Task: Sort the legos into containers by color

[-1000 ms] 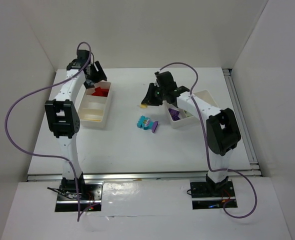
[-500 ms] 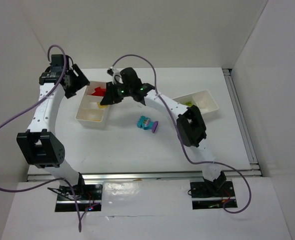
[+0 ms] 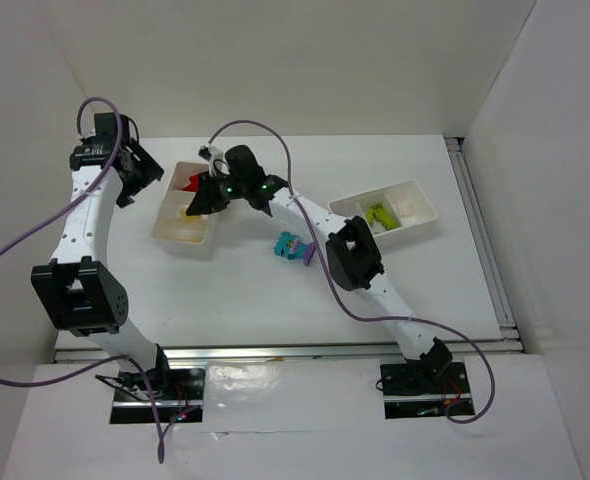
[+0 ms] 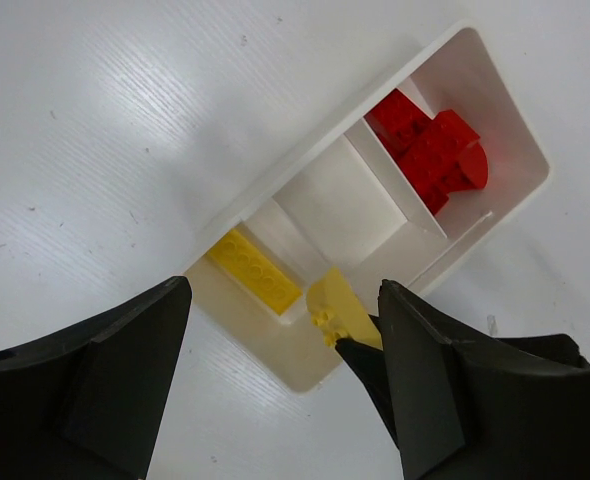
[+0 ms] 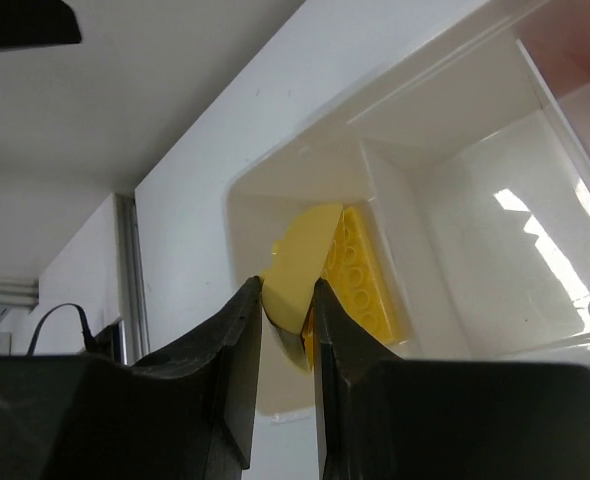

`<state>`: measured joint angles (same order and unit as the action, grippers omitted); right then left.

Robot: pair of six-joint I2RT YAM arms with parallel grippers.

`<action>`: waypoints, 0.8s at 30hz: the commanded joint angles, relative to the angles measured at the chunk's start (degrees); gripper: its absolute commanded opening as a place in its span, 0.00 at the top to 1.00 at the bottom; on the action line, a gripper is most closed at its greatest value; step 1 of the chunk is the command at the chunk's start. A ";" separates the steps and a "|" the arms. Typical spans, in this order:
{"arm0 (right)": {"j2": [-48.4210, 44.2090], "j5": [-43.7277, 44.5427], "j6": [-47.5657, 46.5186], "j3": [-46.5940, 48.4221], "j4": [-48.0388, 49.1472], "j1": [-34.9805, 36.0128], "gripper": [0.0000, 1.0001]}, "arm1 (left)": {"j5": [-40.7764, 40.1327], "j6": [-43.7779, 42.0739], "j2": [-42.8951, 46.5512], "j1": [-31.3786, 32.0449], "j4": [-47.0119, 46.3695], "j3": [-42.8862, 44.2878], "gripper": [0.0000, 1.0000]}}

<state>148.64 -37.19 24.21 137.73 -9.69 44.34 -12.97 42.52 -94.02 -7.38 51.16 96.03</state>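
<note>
The left white tray holds red legos in its far compartment and a flat yellow brick in its near one. My right gripper reaches across the table and is shut on a curved yellow brick, held just above that near compartment; the brick also shows in the left wrist view. My left gripper is open and empty, left of the tray. A cyan and purple lego cluster lies mid-table. The right tray holds a lime green lego.
The left tray's middle compartment shows only white plastic. White walls enclose the table at the back and both sides. My right arm stretches diagonally over the table's middle, above the lego cluster's far side.
My right arm swung left from beside the right tray to over the left tray, carrying the yellow brick. My left gripper drew back leftward off the left tray.
</note>
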 commanded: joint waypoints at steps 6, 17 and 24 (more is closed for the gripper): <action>2.26 -1.39 0.14 4.04 2.84 1.37 0.80 | -1.79 0.55 2.00 -0.53 1.14 2.85 0.12; -8.09 4.21 -1.09 -3.68 0.13 -0.38 0.46 | 1.63 -1.74 2.00 -0.53 1.14 4.52 0.12; -38.13 21.35 -0.48 -40.75 7.76 -6.27 0.61 | 7.17 -11.22 1.13 7.62 -2.64 3.20 0.24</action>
<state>125.32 -25.65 24.18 104.73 -8.36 41.41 -9.19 36.71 -93.97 -4.67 50.74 98.70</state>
